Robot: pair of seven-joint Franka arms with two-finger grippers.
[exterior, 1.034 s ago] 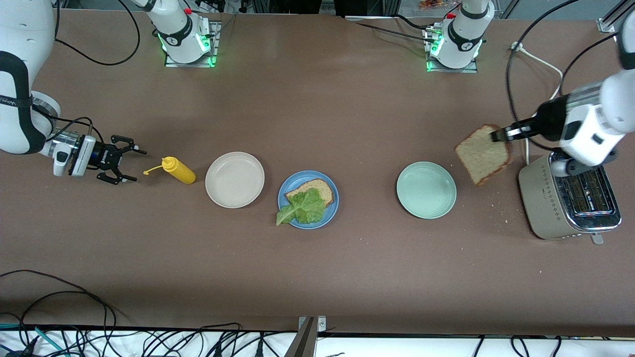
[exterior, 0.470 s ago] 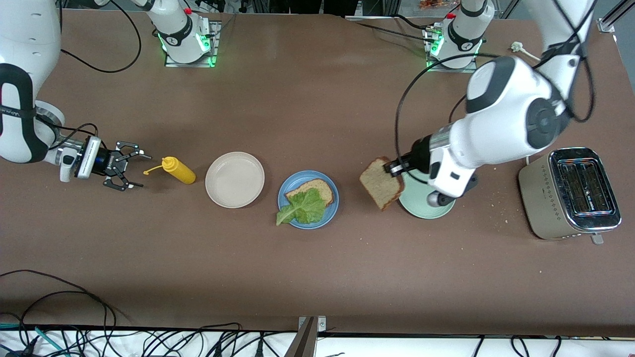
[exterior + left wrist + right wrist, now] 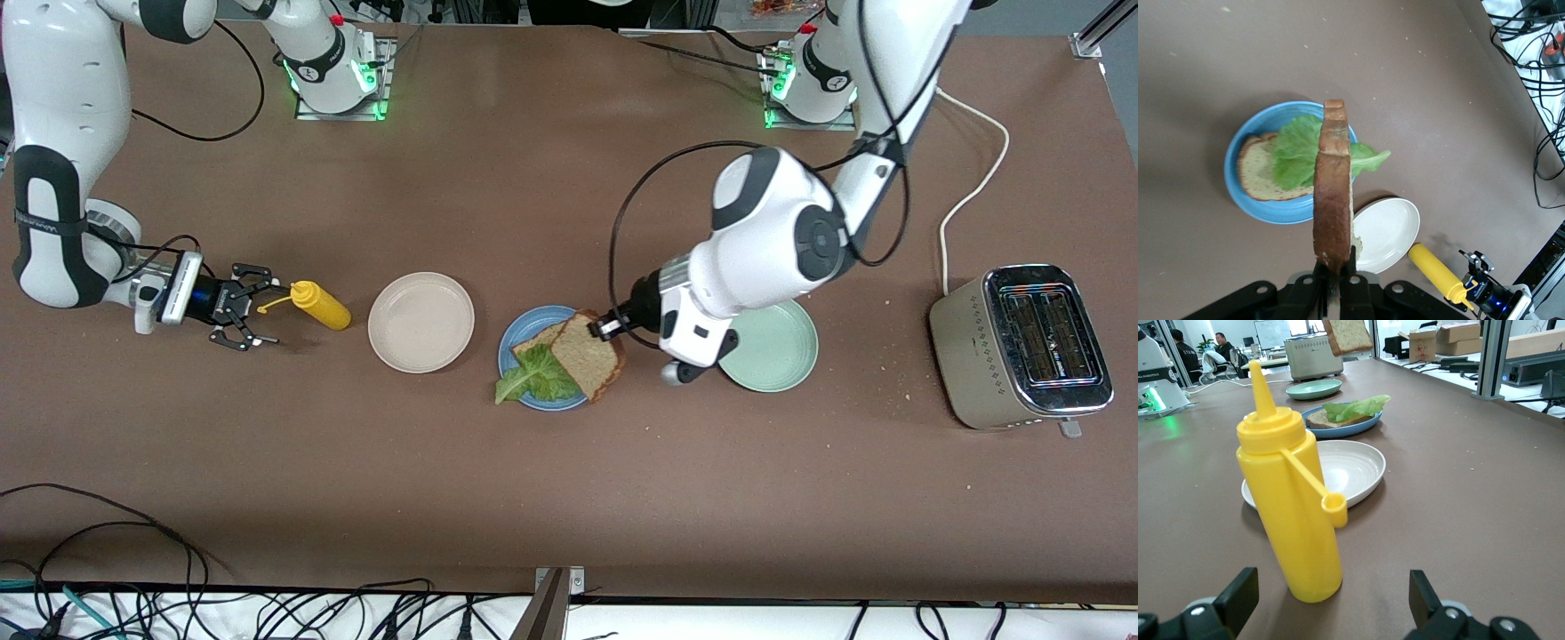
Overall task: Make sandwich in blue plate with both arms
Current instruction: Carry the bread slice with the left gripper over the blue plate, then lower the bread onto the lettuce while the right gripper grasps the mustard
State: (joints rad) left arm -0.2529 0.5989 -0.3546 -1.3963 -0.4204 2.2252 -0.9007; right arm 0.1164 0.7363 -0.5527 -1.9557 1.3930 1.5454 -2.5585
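Left end effector [image 3: 601, 327] clamped on a brown toasted bread slice [image 3: 589, 358] over the round blue plate [image 3: 517, 336] bearing bread and ruffled green lettuce [image 3: 536, 377], right end effector [image 3: 255, 318] spread apart beside a yellow squeeze bottle [image 3: 322, 305] on the brown worktop [image 3: 569, 480].

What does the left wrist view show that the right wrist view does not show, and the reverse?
Only the left wrist view: the left gripper shut on the bread slice's edge.

Only the right wrist view: the toaster, the pale green plate, the open right gripper.

Both: yellow squeeze bottle, beige plate, blue plate with bread and lettuce.
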